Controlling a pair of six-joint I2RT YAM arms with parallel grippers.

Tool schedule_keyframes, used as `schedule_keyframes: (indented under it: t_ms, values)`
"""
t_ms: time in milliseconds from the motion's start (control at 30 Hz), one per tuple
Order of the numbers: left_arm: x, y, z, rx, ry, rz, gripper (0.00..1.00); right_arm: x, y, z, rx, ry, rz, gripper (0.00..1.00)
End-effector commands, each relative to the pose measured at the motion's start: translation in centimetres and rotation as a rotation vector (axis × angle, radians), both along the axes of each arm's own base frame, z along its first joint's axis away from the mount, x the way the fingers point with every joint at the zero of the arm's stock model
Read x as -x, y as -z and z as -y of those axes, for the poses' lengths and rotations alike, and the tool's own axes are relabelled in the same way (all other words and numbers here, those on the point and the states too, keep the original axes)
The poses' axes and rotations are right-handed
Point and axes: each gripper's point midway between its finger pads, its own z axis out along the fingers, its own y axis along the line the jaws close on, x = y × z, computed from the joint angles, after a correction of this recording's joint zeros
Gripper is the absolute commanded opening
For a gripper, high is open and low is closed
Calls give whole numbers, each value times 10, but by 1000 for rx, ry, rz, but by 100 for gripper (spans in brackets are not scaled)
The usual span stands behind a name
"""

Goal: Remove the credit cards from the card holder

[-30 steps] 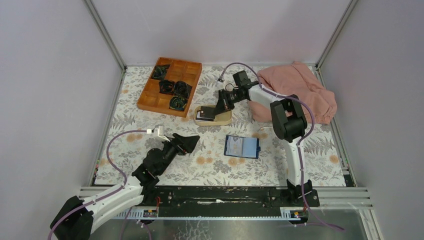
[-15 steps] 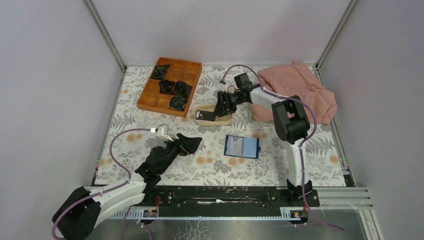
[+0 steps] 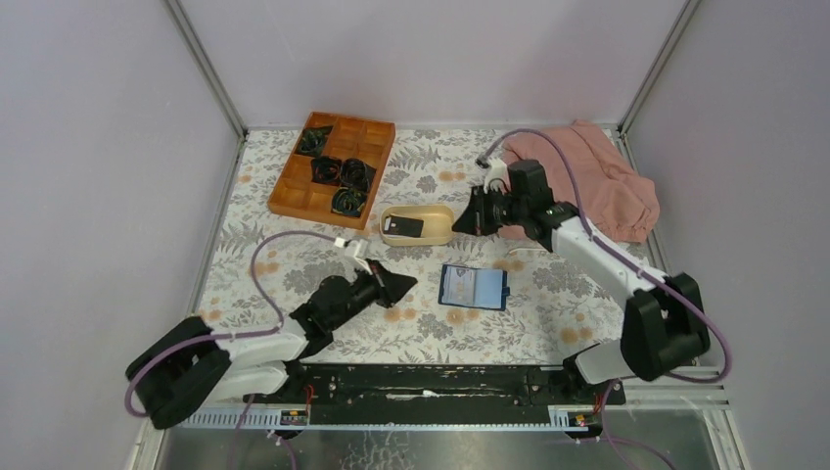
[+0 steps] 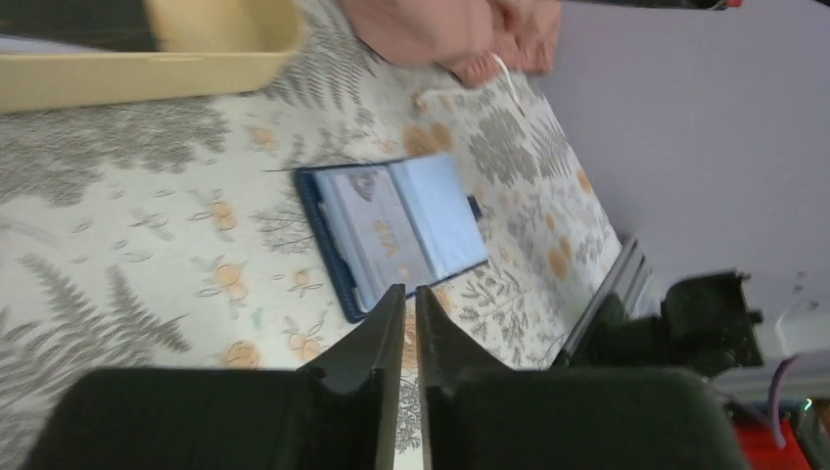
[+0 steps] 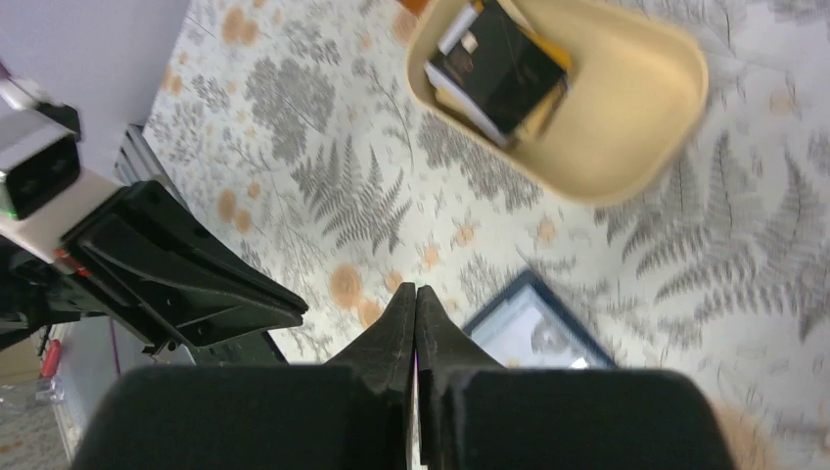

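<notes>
The opened navy-blue folding card holder point(image 3: 474, 287) lies right of the narrowly parted, empty left gripper point(image 3: 409, 285), nearer than the closed, empty right gripper point(image 3: 460, 223).

Your left gripper point(image 3: 405, 285) sits low, jaws a slit apart; your right gripper point(image 3: 460, 224), outstretched, is pinched closed.

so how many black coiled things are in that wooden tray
4 black coiled bundles in the orange-brown wooden tray: one far-left, two side by side mid-tray, one nearer; none apparently hidden.

The card holder point(image 4: 401, 235) lies open just beyond the jaws.
</notes>
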Motion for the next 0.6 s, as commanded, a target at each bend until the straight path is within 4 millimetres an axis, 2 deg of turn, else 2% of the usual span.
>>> schedule_keyframes:
  t_ms: [0, 133, 200, 267, 400, 567]
  values:
    - [12, -31, 49, 62, 173, 95, 0, 33, 32, 24, 26, 79, -47, 0]
    - [20, -22, 80, 104, 308, 39, 0, 68, 65, 44, 49, 124, -100, 0]
    - [22, -13, 92, 126, 350, 5, 0, 79, 76, 51, 56, 147, -109, 7]
    - [22, -5, 99, 146, 371, -25, 0, 87, 85, 56, 55, 170, -120, 9]
    - [13, 18, 107, 117, 363, -47, 0, 99, 103, 61, 65, 172, -157, 0]
    - [-2, 49, 106, 57, 325, -82, 0, 103, 114, 57, 50, 159, -190, 0]
